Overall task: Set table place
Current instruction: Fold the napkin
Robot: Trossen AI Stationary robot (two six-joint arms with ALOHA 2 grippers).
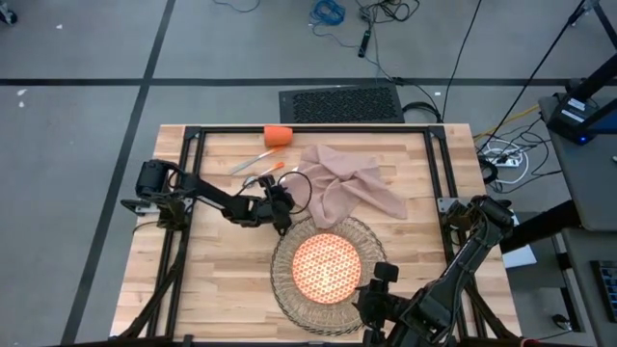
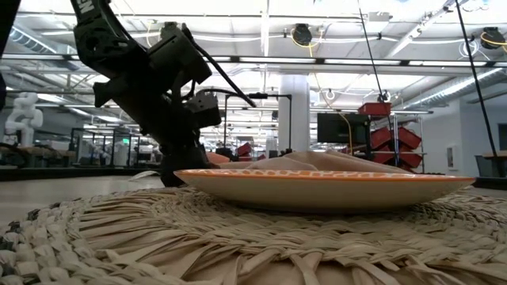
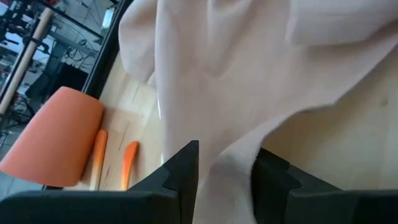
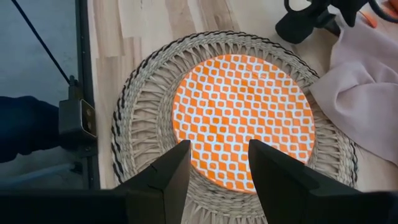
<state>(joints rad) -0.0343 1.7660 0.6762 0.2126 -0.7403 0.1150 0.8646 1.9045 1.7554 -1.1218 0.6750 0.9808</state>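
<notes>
The beige napkin lies crumpled on the table, right of centre, with its near edge against the far rim of the wicker placemat. The orange-patterned plate rests on the placemat. My left gripper is at the napkin's left edge, still part open around the cloth. My right gripper hangs open above the near right of the plate, with nothing between its fingers. The orange cup lies on its side at the far edge. The cutlery lies between the cup and my left gripper. My left gripper has a fold of the napkin's left edge between its two fingers. It comes slanting down from the table's left. How many layers lie between its fingers I cannot tell. The rest of the napkin spreads away from the fingers, slack.
A black frame rail runs along the table's left side, with another on the right. Bare wood lies left of the placemat. Two orange handles lie next to the cup. A dark grille sits beyond the far edge.
</notes>
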